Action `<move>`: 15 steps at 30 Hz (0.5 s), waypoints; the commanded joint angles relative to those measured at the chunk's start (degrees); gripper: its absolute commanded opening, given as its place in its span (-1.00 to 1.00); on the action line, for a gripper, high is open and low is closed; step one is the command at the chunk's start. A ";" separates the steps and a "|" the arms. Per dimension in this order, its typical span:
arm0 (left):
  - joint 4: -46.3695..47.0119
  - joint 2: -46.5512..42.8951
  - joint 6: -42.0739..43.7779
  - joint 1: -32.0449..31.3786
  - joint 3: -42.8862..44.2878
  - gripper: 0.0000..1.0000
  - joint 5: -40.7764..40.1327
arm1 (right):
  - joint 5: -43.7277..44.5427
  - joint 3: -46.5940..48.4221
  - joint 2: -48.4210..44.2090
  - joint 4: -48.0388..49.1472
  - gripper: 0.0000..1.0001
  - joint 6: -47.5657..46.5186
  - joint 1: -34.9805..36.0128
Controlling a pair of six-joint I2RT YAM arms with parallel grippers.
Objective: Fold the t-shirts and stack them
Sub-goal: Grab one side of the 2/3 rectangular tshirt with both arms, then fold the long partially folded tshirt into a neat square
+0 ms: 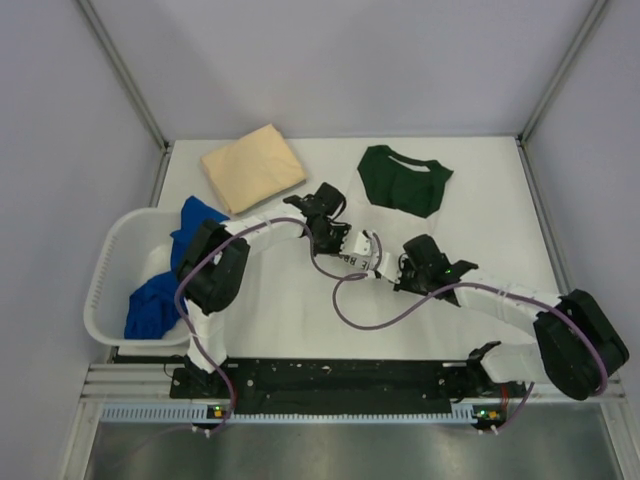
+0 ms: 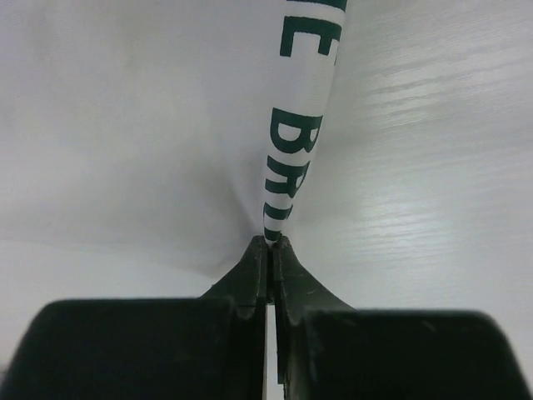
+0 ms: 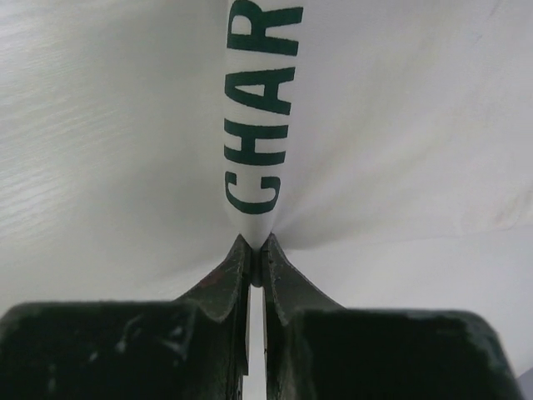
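Note:
The white t-shirt with dark green cloth at its far end lies spread on the table's middle right. A pinched ridge of its printed white cloth (image 1: 362, 247) runs between my two grippers. My left gripper (image 1: 335, 235) is shut on this fold, and in the left wrist view (image 2: 272, 242) green letters run up the ridge (image 2: 287, 150). My right gripper (image 1: 400, 262) is shut on the same fold, and the right wrist view (image 3: 258, 246) shows the letters "CHAR" (image 3: 258, 125). A folded tan t-shirt (image 1: 253, 166) lies at the back left. Blue t-shirts (image 1: 158, 300) hang in and over the basket.
A white plastic basket (image 1: 100, 290) stands at the table's left edge, with blue cloth (image 1: 195, 220) draped over its right rim. Metal frame posts rise at the two back corners. The arms' base rail runs along the near edge.

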 commanded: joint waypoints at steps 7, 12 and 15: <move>-25.68 -9.58 -7.09 -1.64 4.31 -1.00 -0.74 | -11.58 7.56 -17.12 -20.68 -1.00 -1.44 8.38; -37.98 -15.64 -8.32 -1.81 3.07 -1.00 4.27 | -13.34 14.50 -20.46 -36.15 -1.00 0.84 11.64; -44.84 -18.37 -8.67 -2.08 4.38 -1.00 7.43 | -16.23 19.86 -22.22 -43.54 -1.00 2.86 12.69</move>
